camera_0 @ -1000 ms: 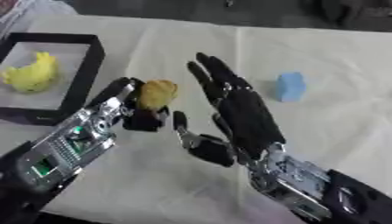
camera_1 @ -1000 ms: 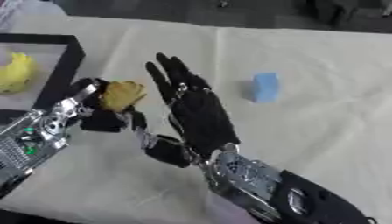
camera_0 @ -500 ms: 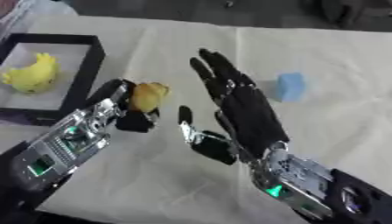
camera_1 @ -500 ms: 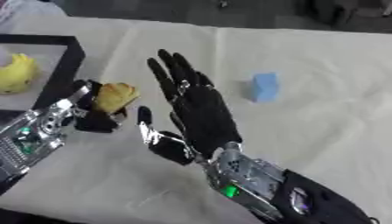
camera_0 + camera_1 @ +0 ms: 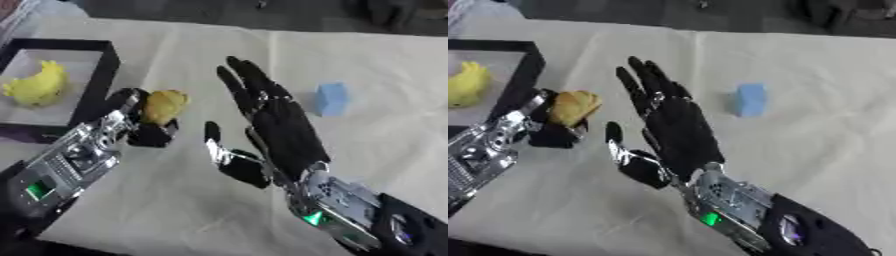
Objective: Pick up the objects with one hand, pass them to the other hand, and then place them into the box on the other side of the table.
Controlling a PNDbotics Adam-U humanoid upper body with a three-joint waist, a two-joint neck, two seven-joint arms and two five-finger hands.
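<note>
Left hand (image 5: 140, 127) pinched a yellow-brown lumpy object (image 5: 164, 105), held just beside the black box (image 5: 98, 85). Right hand (image 5: 276, 127) stood spread, fingers straight, near it but apart. Yellow object (image 5: 37, 85) lay inside the box. Blue block (image 5: 332, 98) sat further right on the table (image 5: 175, 200).

No text, label, brand, number or sign for you to read anywhere here. Nothing legible on the black box (image 5: 98, 80) far left, none on the blue block (image 5: 331, 98) right of centre, none on the cloth-covered table (image 5: 385, 130). The green lights on both forearms are plain glows, no characters you can make out.
</note>
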